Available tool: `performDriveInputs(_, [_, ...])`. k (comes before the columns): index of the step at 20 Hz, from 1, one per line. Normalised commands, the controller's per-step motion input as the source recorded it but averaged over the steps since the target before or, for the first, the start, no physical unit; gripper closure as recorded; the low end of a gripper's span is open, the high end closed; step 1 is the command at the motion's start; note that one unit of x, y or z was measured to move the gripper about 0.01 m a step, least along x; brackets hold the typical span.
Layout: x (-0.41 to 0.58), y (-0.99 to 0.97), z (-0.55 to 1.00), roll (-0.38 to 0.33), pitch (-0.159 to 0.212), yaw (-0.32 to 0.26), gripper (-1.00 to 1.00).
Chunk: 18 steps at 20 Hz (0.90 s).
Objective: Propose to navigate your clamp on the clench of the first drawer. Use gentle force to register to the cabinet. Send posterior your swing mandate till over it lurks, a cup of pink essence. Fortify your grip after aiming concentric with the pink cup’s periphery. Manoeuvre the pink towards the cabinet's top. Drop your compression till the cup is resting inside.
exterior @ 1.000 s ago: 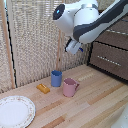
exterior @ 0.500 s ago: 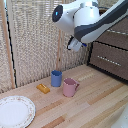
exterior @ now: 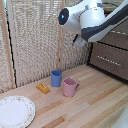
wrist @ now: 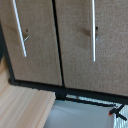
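Blue cup point(exterior: 56, 78) stands just beside the pink cup point(exterior: 70, 87) — open tabletop point(exterior: 100, 100) toward the cabinet point(exterior: 111, 55).

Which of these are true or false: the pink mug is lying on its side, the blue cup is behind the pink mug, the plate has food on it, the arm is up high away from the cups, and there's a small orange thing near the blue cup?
1. The pink mug is lying on its side. False: it stands upright on the wooden table.
2. The blue cup stands just behind the pink mug. True.
3. The plate has food on it. False: it looks bare.
4. The robot arm is high above the table, away from both cups. True.
5. A small orange object lies near the blue cup. True.
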Motion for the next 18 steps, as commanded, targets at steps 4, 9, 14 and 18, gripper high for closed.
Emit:
performDriveInputs(4, [0.000,-0.56,0.00,-0.173,0.058,0.122,-1.00])
performDriveInputs(9, [0.000,-0.53,0.02,-0.105,0.136,0.156,-1.00])
performDriveInputs(14, [-0.027,-0.58,0.07,-0.063,0.134,0.155,-1.00])
performDriveInputs(18, [-0.108,-0.68,0.17,-0.043,0.051,0.134,-1.00])
